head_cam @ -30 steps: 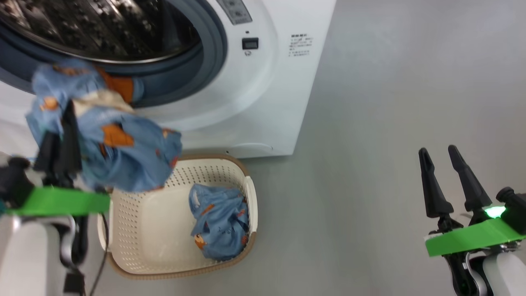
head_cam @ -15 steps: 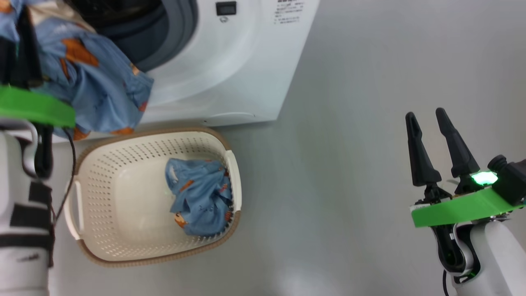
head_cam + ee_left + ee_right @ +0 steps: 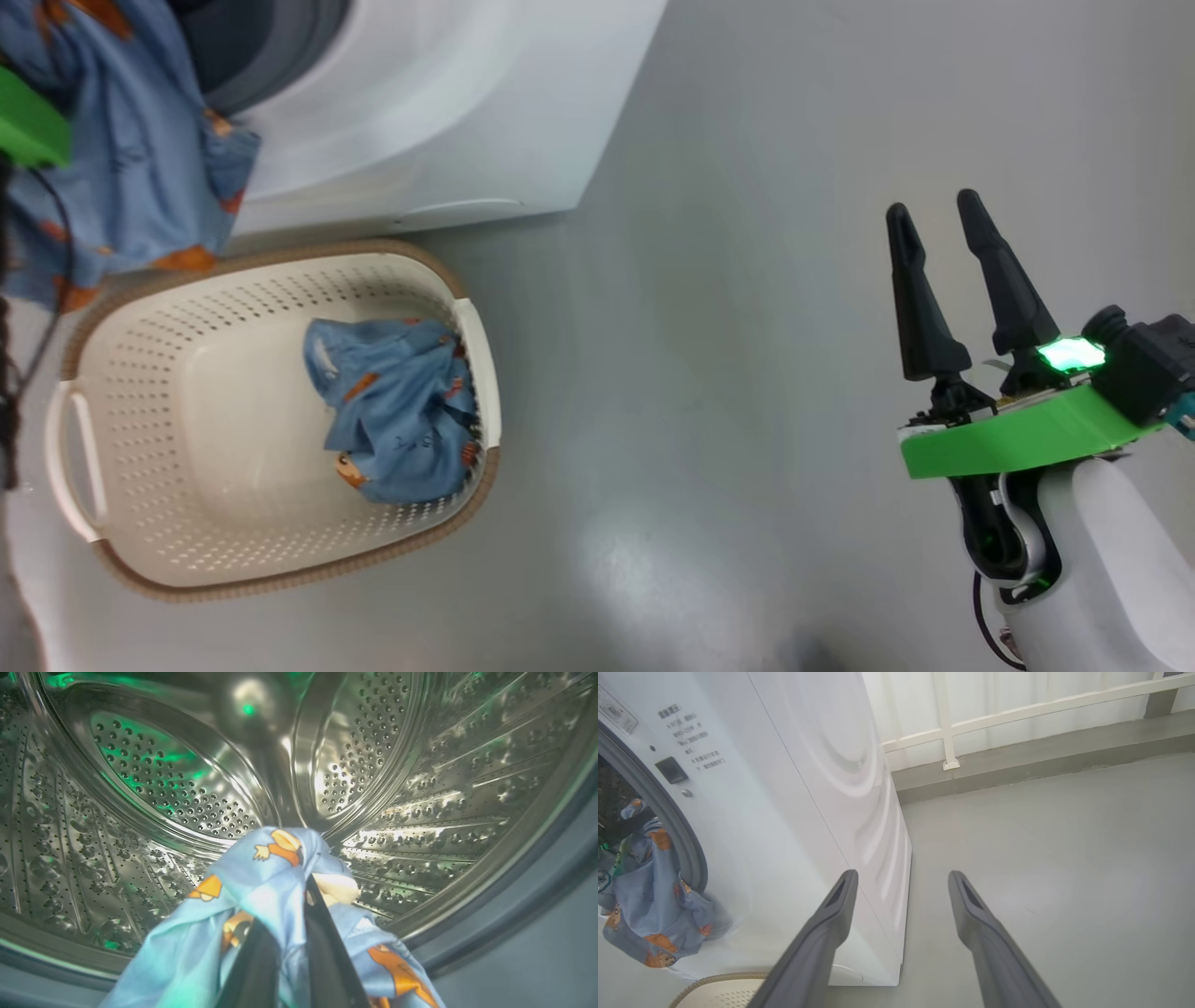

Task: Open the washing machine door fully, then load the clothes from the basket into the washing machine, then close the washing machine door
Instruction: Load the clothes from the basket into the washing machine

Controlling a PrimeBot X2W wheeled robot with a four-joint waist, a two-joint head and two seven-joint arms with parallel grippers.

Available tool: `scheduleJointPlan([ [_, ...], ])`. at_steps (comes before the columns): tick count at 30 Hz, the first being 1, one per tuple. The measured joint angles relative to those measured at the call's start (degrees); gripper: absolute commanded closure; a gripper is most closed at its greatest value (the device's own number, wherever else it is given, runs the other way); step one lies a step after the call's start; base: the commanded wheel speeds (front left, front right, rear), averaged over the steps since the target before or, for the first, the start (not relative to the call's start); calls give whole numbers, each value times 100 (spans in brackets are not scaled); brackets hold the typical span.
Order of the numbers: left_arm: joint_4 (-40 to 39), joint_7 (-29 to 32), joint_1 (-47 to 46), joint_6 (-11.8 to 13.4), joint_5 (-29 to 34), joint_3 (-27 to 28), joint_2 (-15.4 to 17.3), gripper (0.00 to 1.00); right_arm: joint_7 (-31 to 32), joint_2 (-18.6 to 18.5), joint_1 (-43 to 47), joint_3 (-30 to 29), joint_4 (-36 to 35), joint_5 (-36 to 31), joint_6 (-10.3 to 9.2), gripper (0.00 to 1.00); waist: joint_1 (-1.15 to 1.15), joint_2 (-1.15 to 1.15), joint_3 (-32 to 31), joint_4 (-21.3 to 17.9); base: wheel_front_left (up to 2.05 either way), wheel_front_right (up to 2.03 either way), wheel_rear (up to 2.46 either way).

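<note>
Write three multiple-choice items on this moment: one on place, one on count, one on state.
1. Where is the garment that the left pincer holds?
A) in the basket
B) at the mouth of the drum
C) draped over the right pincer

2. How many blue bundles lie in the basket?
A) none
B) one
C) three

3. The right pincer is:
A) open and empty
B) shut on a garment
C) shut and empty

Key:
1 B: the left wrist view shows the garment pinched between the fingers, with the steel drum right behind it.
2 B: a single bundle lies against one end wall of the basket.
3 A: its fingers stand apart with nothing between them.
</note>
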Motion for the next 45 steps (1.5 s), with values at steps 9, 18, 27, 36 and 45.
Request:
scheduleJointPlan([
  [9, 662, -1, -722, 1, 121, -49, 299, 100, 0, 97, -72, 151, -20, 0, 0, 0, 0, 0, 347, -289, 0, 0, 0],
  [18, 194, 0, -1101, 112, 132, 140, 446, 100, 0, 138, -211, 236, -76, 0, 0, 0, 0, 0, 611, -448, 0, 0, 0],
  [27, -1433, -8, -1129, 204, 188, 680, 458, 100, 0, 167, -331, 293, -90, -7, 0, 0, 0, 0, 806, -494, 0, 0, 0],
  [36, -1140, -7, -710, 96, 474, 650, 396, 63, 0, 180, -409, 321, -112, -7, 0, 0, -1, 0, 869, -474, 0, 0, 0],
  [45, 582, 178, -1070, 33, 492, 182, 381, 0, 0, 186, -396, 345, -97, -7, 0, 0, -1, 0, 748, -410, 0, 0, 0],
])
